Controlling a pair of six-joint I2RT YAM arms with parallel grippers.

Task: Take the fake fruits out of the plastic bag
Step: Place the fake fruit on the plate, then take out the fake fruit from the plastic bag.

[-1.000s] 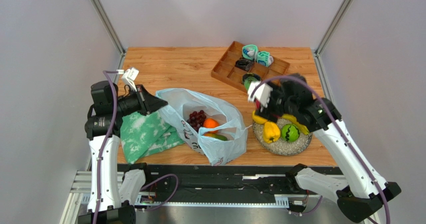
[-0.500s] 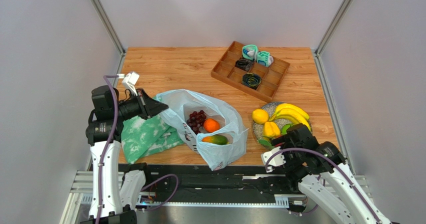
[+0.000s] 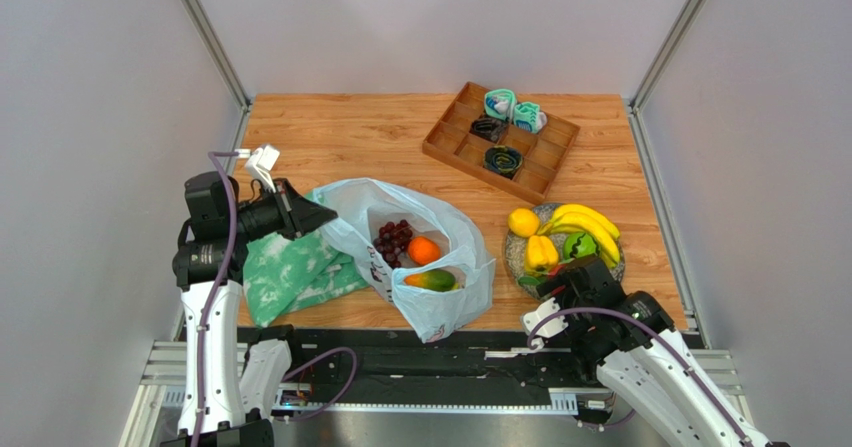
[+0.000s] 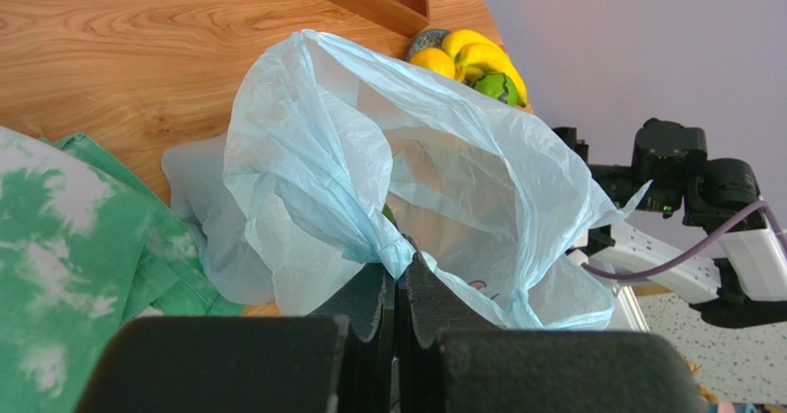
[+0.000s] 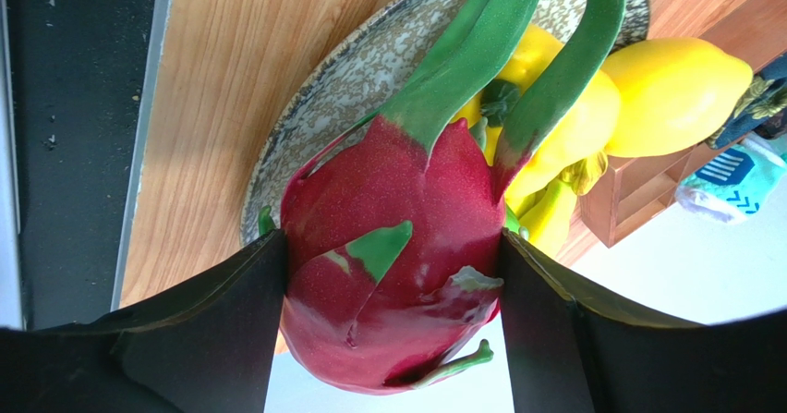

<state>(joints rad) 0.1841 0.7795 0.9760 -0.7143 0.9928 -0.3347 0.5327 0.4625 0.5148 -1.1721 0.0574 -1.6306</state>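
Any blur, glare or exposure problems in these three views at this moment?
Top external: even, soft light, faint shadows on the table, all sharp. Left wrist: the plastic bag is crisp, but the dark fingers at the bottom edge are soft and underexposed. Right wrist: the dragon fruit is sharp with small glossy highlights; the background below it is washed out white.

I see the pale-blue bag (image 3: pixel 440 312) gaping open near centre, holding grapes (image 3: pixel 392 237), orange (image 3: pixel 423 250) and mango (image 3: pixel 432 280). Bananas (image 3: pixel 580 222), lemon (image 3: pixel 522 222), pepper (image 3: pixel 541 254) and green fruit (image 3: pixel 578 245) are heaped to the right, with the pink dragon fruit (image 5: pixel 397 247) just nearer.
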